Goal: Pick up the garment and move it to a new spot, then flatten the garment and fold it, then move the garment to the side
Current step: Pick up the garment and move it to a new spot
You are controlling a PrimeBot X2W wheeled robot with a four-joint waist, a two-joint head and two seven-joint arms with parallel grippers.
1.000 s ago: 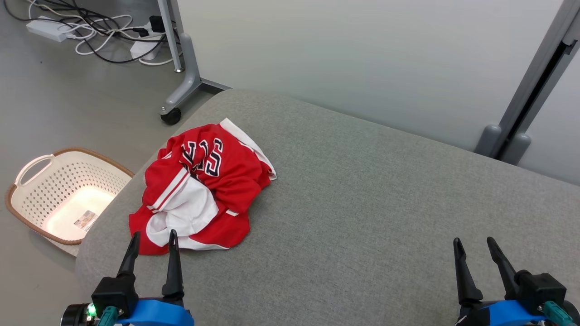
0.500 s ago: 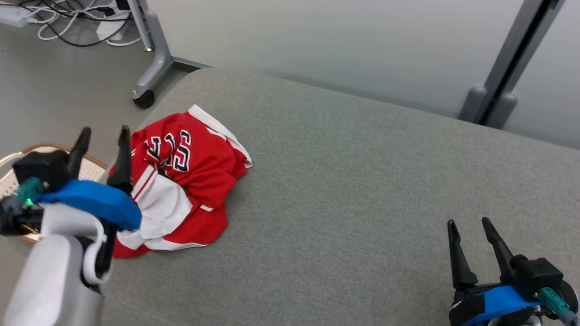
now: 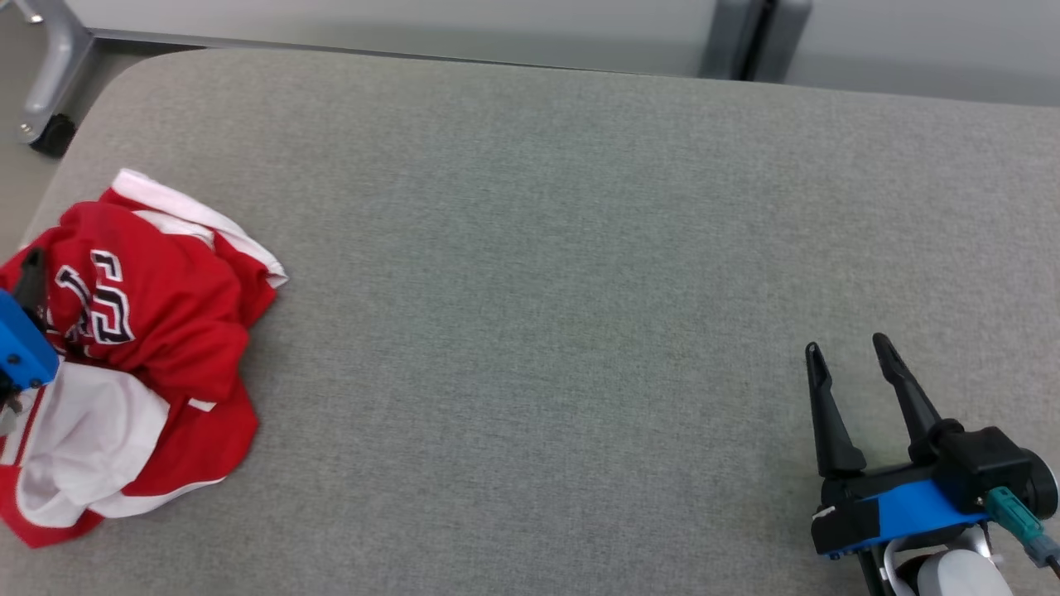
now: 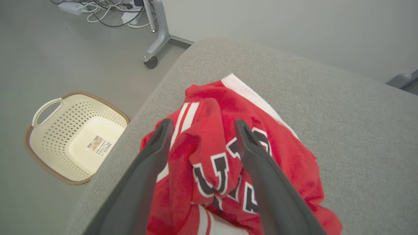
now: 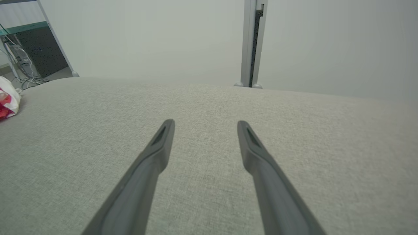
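Off to the left, a cream perforated laundry basket (image 4: 62,130) sits on the floor beside the grey fabric-topped counter (image 3: 538,248). My left claw (image 4: 203,124) hangs released over the crumpled red-and-white jersey (image 3: 166,306), its two fingers spread wide with a fold of the lettered red cloth showing between them; whether the tips touch the fabric I cannot tell. The jersey lies in a heap at the counter's left end, near the rounded corner. Well apart from it, at the right, my right claw (image 3: 847,343) is released too, fingers apart above bare grey fabric, grasping nothing.
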